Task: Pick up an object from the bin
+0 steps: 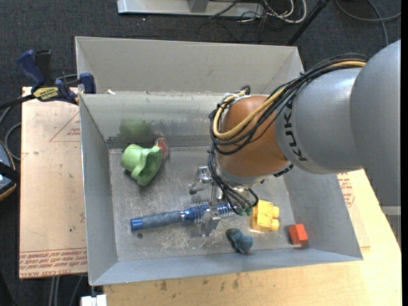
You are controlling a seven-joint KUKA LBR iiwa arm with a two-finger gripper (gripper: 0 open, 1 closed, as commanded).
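Counted in the grey bin (95, 190): one blue stick-shaped tool (162, 218), one green cup-like piece (141, 161) with one small reddish bit (162, 145) just beside it, one yellow block (265, 216), one orange block (297, 234) and one dark teal lump (240, 240). Blue tool flat on the floor toward the view's lower wall, left of the yellow block, long axis almost straight left to right and rising slightly rightward, ribbed end to the right, plain end pointing at the left wall. Gripper (208, 217) down right at that ribbed end; cannot tell how wide it stands or whether it grips.
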